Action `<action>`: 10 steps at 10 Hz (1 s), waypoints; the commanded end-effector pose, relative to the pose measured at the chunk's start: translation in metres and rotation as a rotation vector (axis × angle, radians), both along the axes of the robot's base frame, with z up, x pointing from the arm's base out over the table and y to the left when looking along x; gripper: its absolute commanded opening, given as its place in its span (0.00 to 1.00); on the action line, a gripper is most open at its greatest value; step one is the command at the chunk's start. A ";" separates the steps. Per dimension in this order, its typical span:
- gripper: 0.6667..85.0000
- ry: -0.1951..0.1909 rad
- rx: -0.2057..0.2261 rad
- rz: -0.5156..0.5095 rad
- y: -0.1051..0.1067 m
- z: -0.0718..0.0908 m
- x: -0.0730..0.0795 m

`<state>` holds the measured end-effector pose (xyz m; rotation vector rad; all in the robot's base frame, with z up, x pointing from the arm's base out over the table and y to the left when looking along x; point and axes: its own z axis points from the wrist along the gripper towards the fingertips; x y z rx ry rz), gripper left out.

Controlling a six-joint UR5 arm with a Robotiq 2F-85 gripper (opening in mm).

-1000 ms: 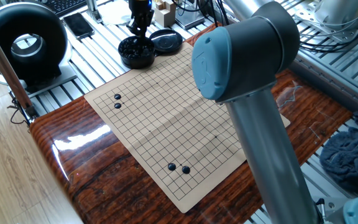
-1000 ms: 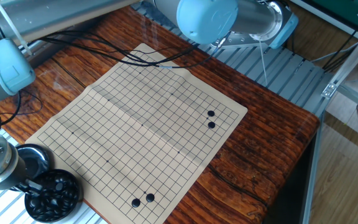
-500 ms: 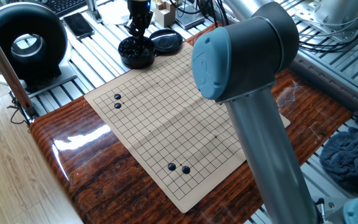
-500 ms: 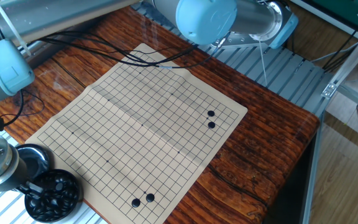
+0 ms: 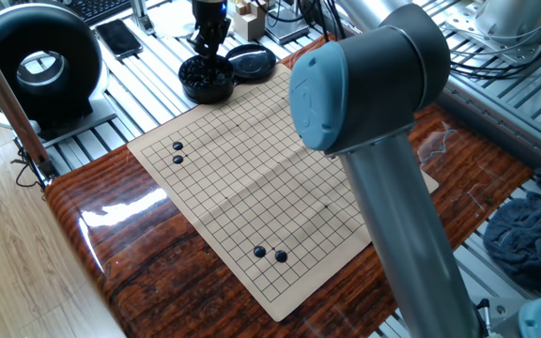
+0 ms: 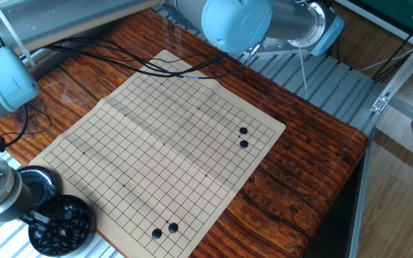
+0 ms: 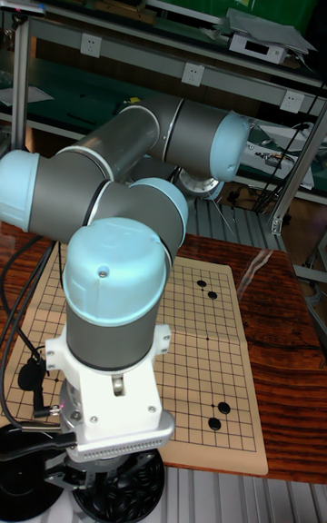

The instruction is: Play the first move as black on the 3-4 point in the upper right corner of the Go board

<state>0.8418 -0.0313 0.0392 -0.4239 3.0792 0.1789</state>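
The Go board [image 5: 252, 178] lies on the wooden table, with two black stones [image 5: 177, 153] near one corner and two more [image 5: 270, 253] near another. The same pairs show as stones [image 6: 243, 137] and stones [image 6: 164, 230]. My gripper [image 5: 208, 45] hangs at the far end, fingertips just over a round black bowl [image 5: 207, 80] heaped with black stones [image 6: 62, 223]. The fingers are too dark and small to tell whether they hold a stone. The board corner beside the bowl is bare; I cannot tell which crossing is the 3-4 point.
The bowl's lid [image 5: 252, 62] lies right of the bowl. The arm's big grey elbow [image 5: 374, 141] hides the board's right corner. A black ring-shaped device [image 5: 40, 66] stands at far left. Cables [image 6: 120, 57] trail across the table's far side.
The gripper has shifted very slightly over the bowl. The stones on the board have not moved.
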 end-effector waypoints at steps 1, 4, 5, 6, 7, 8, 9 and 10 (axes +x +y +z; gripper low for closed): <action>0.23 -0.003 0.013 -0.001 0.003 -0.001 0.001; 0.18 -0.005 0.021 -0.001 0.004 -0.001 0.002; 0.17 -0.003 0.025 -0.001 0.006 -0.001 0.001; 0.17 -0.001 0.033 -0.004 0.007 0.001 0.000; 0.17 0.002 0.041 -0.003 0.008 0.004 -0.002; 0.17 0.008 0.045 -0.002 0.007 0.009 -0.006; 0.15 0.018 0.045 -0.007 0.007 0.012 -0.010; 0.14 0.027 0.038 -0.012 0.005 0.014 -0.014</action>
